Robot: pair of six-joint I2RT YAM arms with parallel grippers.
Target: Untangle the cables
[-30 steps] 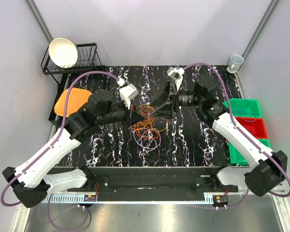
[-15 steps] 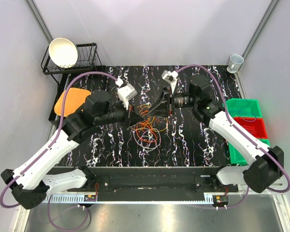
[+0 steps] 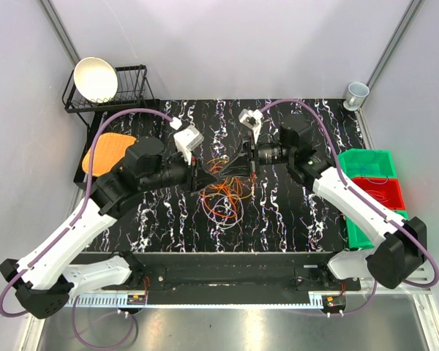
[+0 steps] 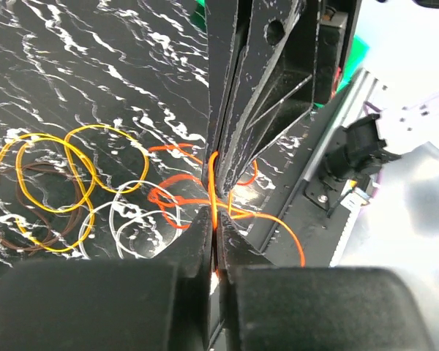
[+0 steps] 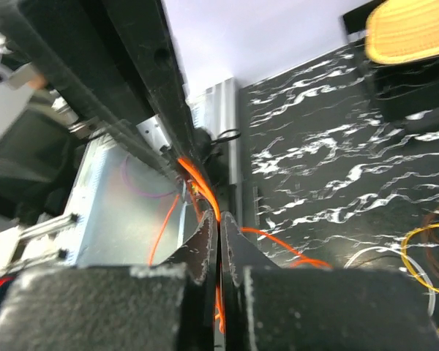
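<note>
The cables [image 3: 223,196] lie in a loose tangle of orange, yellow, white and brown loops at the middle of the black marbled table [image 3: 293,219]. My left gripper [image 3: 207,178] and right gripper [image 3: 232,169] meet tip to tip well above the pile. In the left wrist view the left gripper [image 4: 214,219] is starting to open on an orange cable [image 4: 213,183], with yellow loops [image 4: 58,175] and white loops [image 4: 139,216] lying below on the left. In the right wrist view the right gripper [image 5: 218,218] is shut on the same orange cable [image 5: 197,179].
A wire rack [image 3: 135,88] holding a white bowl [image 3: 96,79] stands at the back left, with an orange pad [image 3: 106,152] in front of it. A cup [image 3: 357,93] sits at the back right. Green and red bins [image 3: 377,191] line the right edge.
My right gripper has moved left toward the left gripper and shut on the orange cable. The left arm has barely moved, and its gripper is starting to open on that cable.
</note>
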